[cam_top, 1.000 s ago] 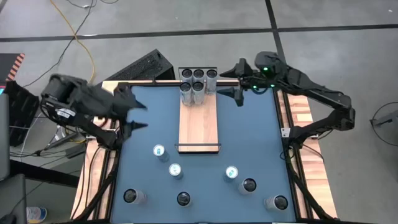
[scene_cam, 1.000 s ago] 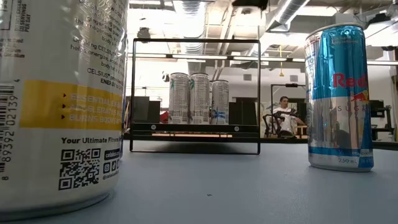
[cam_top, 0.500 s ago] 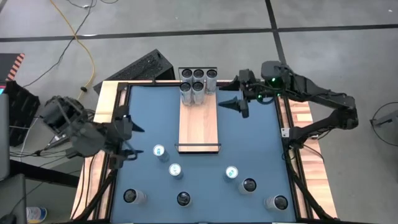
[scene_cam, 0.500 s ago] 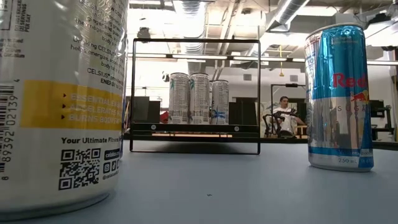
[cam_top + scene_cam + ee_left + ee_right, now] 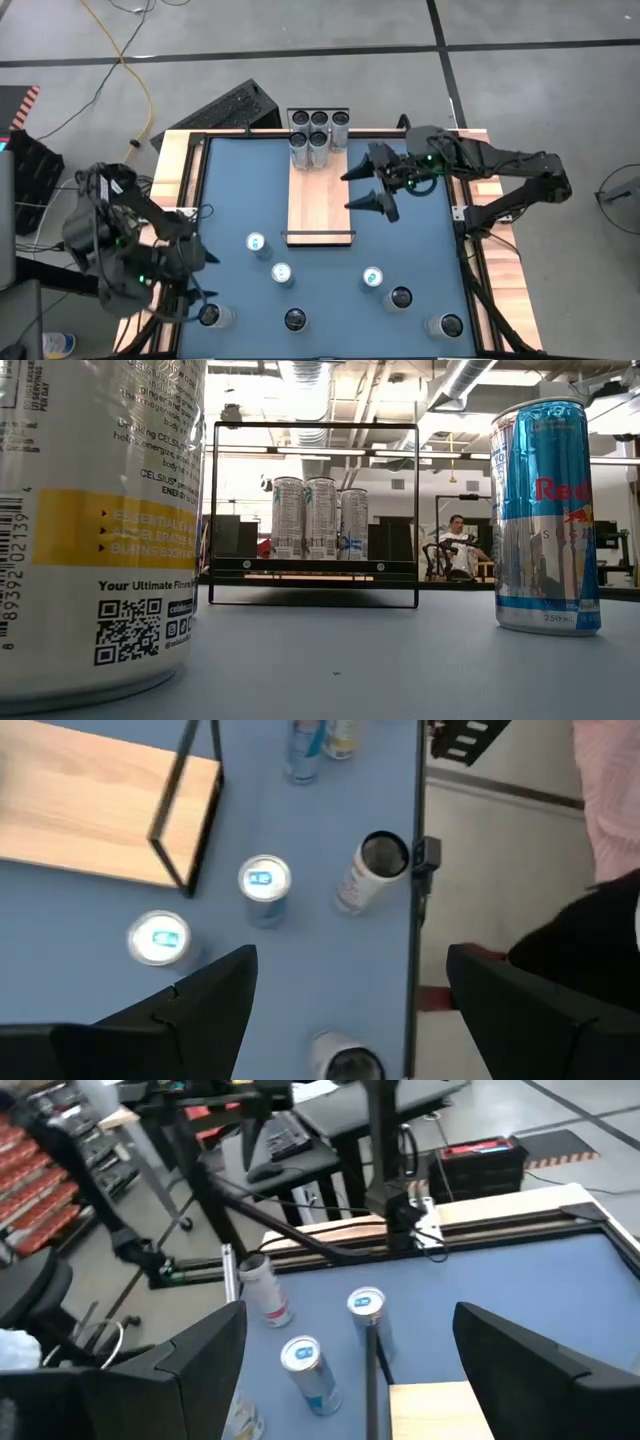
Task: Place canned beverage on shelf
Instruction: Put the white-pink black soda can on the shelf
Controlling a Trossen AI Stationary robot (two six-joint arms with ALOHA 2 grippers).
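Fingers of both grippers spread wide, empty: left gripper (image 5: pixel 192 280) beside can (image 5: pixel 211 316), right gripper (image 5: pixel 362 186) beside shelf (image 5: pixel 320 205).

Robotics lab: exposed ceiling ducts (image 5: pixel 310 380), floor cables (image 5: pixel 130 45)

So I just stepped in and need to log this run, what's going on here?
A two-armed robot is stocking canned beverages onto the shelf. Five cans already stand at its far end, and seven loose cans stand on the blue table in front of it. Neither hand holds anything: the left hand is open above the table's left edge, close to one black-topped can, and the right hand is open at the shelf's right side.
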